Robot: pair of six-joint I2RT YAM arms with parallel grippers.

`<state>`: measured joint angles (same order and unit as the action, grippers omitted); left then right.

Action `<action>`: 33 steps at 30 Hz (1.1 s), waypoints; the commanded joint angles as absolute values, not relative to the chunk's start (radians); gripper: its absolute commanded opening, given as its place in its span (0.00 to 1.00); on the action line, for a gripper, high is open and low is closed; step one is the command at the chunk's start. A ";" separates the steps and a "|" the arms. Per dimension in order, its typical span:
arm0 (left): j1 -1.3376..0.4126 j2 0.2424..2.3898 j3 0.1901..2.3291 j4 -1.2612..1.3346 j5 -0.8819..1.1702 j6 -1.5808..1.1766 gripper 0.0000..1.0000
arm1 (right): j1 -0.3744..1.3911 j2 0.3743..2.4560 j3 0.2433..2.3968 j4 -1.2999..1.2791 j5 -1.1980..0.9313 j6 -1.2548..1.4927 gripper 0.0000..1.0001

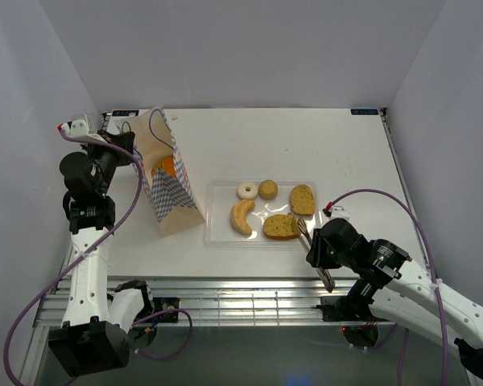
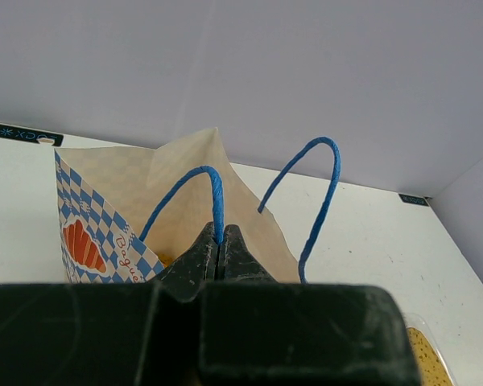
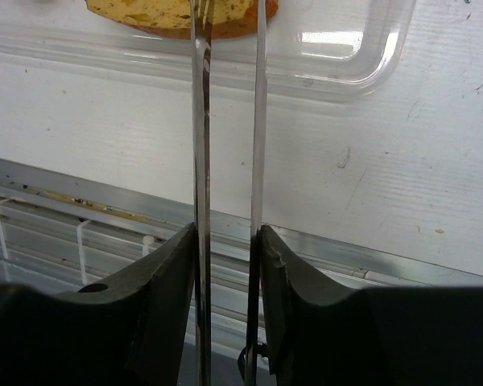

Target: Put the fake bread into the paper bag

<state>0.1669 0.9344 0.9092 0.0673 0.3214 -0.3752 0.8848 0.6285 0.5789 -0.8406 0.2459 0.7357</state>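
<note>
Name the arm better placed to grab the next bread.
Right. The right pincer holds tongs reaching the toast slice in the tray; the left pincer is shut on the paper bag's blue handle.

A clear flat plastic tray lies on the white desk, right of its middle and toward the near edge. Over the tray's near right corner reach thin silver metal tongs, their two blades close together and almost parallel. A ribbed aluminium rail runs along the desk's near edge. Small black labels sit at its far corners. Plain white walls enclose it.
</note>
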 commanded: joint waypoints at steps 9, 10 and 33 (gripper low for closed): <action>0.160 0.930 0.910 0.061 0.319 -0.374 0.00 | 0.882 0.658 0.609 -0.773 0.230 0.738 0.27; 0.158 0.930 0.910 0.061 0.318 -0.374 0.00 | 0.882 0.658 0.614 -0.773 0.232 0.736 0.25; 0.155 0.919 0.908 0.060 0.293 -0.373 0.00 | 0.882 0.870 1.060 -0.775 0.272 0.525 0.08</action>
<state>0.1596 0.9340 0.9092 0.0608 0.3099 -0.3748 0.8845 0.8436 0.9710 -0.8120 0.2516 0.5911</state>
